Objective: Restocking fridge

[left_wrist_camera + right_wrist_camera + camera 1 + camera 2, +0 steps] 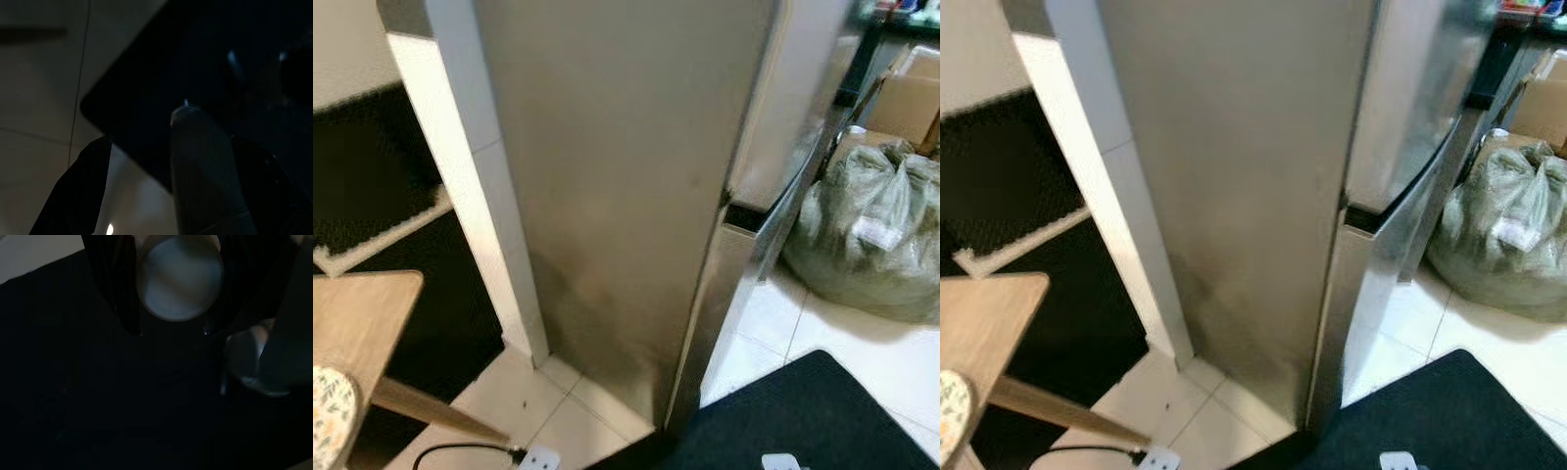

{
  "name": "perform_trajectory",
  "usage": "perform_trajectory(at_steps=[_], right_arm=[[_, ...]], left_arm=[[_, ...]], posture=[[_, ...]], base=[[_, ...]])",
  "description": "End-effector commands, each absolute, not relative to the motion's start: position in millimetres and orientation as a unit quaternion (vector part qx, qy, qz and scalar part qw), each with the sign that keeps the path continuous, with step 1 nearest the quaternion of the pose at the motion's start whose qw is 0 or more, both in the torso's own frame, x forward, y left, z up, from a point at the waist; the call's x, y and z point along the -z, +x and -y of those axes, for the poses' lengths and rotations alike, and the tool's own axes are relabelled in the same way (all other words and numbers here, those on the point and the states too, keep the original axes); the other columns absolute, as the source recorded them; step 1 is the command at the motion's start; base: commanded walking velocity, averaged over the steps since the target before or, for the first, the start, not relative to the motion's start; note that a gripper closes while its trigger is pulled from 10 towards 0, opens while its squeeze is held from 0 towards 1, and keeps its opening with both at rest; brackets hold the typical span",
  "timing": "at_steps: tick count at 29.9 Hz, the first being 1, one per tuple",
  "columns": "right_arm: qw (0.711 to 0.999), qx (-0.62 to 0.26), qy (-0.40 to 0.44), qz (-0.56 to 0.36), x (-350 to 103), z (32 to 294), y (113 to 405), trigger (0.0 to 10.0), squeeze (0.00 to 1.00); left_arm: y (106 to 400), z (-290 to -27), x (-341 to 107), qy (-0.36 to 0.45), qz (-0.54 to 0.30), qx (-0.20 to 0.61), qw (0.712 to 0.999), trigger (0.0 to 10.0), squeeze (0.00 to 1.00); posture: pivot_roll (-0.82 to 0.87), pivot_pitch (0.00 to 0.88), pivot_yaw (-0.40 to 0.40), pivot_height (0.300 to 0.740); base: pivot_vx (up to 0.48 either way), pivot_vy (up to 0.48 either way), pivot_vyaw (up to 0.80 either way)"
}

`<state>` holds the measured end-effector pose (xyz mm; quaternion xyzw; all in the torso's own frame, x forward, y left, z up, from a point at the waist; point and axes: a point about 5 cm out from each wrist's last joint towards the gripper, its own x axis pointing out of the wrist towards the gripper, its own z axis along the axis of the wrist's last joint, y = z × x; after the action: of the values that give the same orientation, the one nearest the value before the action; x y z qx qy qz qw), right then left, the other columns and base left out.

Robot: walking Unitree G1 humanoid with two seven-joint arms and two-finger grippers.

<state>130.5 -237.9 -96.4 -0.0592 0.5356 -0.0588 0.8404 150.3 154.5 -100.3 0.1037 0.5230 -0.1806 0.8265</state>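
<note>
The steel fridge [617, 196] stands straight ahead with its side panel toward me; its doors [783, 98] on the right are closed. In the dark left wrist view my left gripper [171, 142] holds a pale grey bottle-like item [200, 166] between its fingers, above the edge of the black mat [205, 58]. In the right wrist view my right gripper [171, 330] is shut on a round container with a whitish end [180, 276], hanging over the same mat.
A black mat [803, 421] lies on the white tiles before the fridge. A full green bag [881, 235] and cardboard boxes [911, 98] sit at the right. A white tiled pillar [480, 196] and a wooden table [362, 313] are at the left.
</note>
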Motion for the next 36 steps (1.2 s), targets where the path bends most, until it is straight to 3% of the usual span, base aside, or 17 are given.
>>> perform_trajectory(at_steps=[1, 31, 36], right_arm=[[0.836, 0.061, -0.053, -0.543, 99.0, 235.3, 124.9, 10.0, 0.0], [0.833, 0.054, -0.06, -0.547, 99.9, 234.9, 122.2, 10.0, 0.0], [0.833, 0.051, -0.062, -0.547, 99.9, 234.4, 122.7, 10.0, 0.0]], left_arm=[[144.4, -156.2, 102.5, 0.1, -0.532, 0.179, 0.821, 10.0, 0.0], [143.3, -156.1, 103.0, 0.101, -0.533, 0.177, 0.821, 10.0, 0.0], [145.3, -160.2, 102.3, 0.098, -0.532, 0.157, 0.826, 10.0, 0.0]], posture=[[-0.15, 0.0, 0.026, 0.74], [-0.15, 0.0, 0.024, 0.74], [-0.15, 0.0, 0.025, 0.74]], base=[[0.0, -0.45, 0.0], [0.0, -0.446, 0.0], [0.0, 0.0, 0.0]])
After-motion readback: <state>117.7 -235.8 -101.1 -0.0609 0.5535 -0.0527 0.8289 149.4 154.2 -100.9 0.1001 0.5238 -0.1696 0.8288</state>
